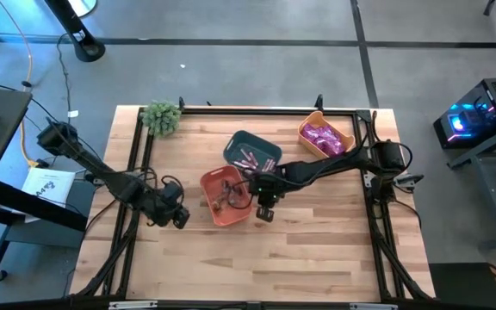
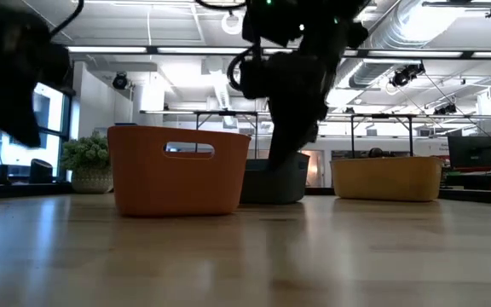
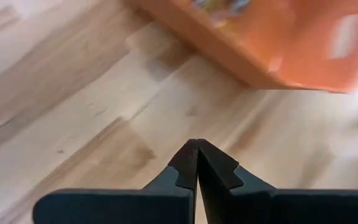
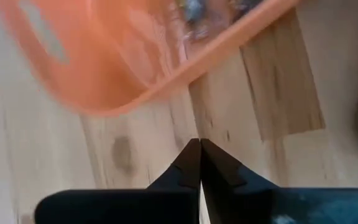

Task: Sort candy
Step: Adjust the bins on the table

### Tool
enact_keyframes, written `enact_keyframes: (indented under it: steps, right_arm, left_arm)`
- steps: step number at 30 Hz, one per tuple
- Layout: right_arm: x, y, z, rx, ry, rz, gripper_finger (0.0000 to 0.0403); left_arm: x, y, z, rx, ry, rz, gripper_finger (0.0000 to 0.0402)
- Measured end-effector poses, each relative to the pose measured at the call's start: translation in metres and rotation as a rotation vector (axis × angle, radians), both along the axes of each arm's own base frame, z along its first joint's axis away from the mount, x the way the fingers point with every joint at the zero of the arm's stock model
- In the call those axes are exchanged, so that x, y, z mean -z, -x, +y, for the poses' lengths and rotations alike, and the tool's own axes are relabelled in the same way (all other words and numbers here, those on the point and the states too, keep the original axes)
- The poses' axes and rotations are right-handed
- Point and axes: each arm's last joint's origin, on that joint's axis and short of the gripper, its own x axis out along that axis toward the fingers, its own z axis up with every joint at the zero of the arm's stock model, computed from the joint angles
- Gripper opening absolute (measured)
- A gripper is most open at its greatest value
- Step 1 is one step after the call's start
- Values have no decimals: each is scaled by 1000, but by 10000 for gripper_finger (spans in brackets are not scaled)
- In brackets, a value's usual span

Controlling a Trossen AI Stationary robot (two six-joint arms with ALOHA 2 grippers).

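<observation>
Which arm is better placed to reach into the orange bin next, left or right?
Probably the right. Its end effector, shut and empty, hangs right at the orange bin's edge, with the teal bin close behind. The left end effector, also shut, sits farther off over bare table.

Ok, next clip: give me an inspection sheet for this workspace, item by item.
Surface: wooden table, bare boards at the front.
Job's things: purple candy in the yellow bin; pink sticks in the teal bin; small dark candy in the orange bin.
Clutter: green plant ball at the back left corner.
Hands: left hand shut, empty, left of the orange bin; right hand shut, empty, at its right side.
Cables: yellow cable on the floor, left.
Surroundings: lit computer at right.
</observation>
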Motion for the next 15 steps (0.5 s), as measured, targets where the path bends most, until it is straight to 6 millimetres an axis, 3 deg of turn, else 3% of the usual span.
enact_keyframes:
  steps: [7, 12, 15]
  right_arm:
    - [11, -9, 6, 143, -117, -135, 0]
    - [24, -24, 15, 154, -148, -232, 0]
    - [31, -38, 10, 221, -168, -294, 0]
  left_arm:
    - [43, 4, 1, -77, 58, 78, 0]
    - [45, 7, 0, -50, 39, 104, 0]
    - [44, 7, 0, -44, 29, 96, 0]
